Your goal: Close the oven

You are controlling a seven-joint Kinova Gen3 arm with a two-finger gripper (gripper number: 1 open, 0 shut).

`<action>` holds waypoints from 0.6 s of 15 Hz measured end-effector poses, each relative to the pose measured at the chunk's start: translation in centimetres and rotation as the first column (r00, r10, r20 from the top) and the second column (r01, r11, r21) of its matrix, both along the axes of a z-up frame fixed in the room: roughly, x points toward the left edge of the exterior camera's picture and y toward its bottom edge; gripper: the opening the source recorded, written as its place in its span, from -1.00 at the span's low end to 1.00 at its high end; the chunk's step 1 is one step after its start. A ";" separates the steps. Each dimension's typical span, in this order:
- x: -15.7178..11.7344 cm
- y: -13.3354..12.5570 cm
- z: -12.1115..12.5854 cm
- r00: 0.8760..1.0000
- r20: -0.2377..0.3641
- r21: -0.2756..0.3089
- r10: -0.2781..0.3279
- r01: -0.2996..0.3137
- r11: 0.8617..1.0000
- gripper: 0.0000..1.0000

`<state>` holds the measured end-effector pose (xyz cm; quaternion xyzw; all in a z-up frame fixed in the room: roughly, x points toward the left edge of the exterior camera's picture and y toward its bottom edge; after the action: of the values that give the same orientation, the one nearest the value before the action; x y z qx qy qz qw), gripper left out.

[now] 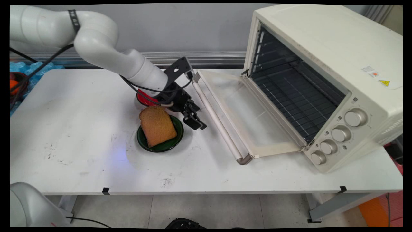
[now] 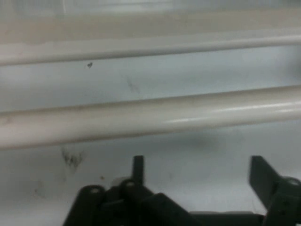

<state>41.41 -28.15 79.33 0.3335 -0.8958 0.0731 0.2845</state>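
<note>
In the main view, a white table [image 1: 80,106] is seen with a cream toaster oven [image 1: 325,80] set on its right part. The oven's door [image 1: 248,119] is let down flat onto the table, and its pale bar handle [image 1: 215,119] runs along the door's outer edge, toward the table's middle. The wire racks [image 1: 296,93] inside the oven are exposed. Four round knobs [image 1: 338,135] are lined up on the oven's front panel.

Near the table's middle, a dark green plate [image 1: 162,145] is placed, and a slice of brown toast [image 1: 157,125] is laid on it, overhanging the rim at the far side. Just behind the toast a red round object [image 1: 143,96] is partly hidden by the arm. The black gripper [image 1: 195,122] is held low, just beside the plate's right rim and between the plate and the door handle; nothing is gripped by it.

In the hand view, the table is looked at from close above. The handle [image 2: 150,120] is seen as a pale bar crossing the picture, with the door's edge [image 2: 150,44] as a second pale band above it. The two fingers [image 2: 263,176] are spread well apart at the bottom edge, with only bare table between them. Dark scuff marks [image 2: 71,159] are noticed on the table at the left.
</note>
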 end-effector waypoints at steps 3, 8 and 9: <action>-0.6 -0.8 -1.0 1.000 -0.003 -0.005 0.003 -0.003 1.000 -1.00; -1.4 -1.9 -2.3 1.000 -0.009 -0.014 0.009 -0.009 1.000 -1.00; -1.5 -2.1 -2.4 1.000 -0.011 -0.016 0.009 -0.010 1.000 -1.00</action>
<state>39.86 -30.20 76.94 0.3359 -0.8920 0.0798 0.2918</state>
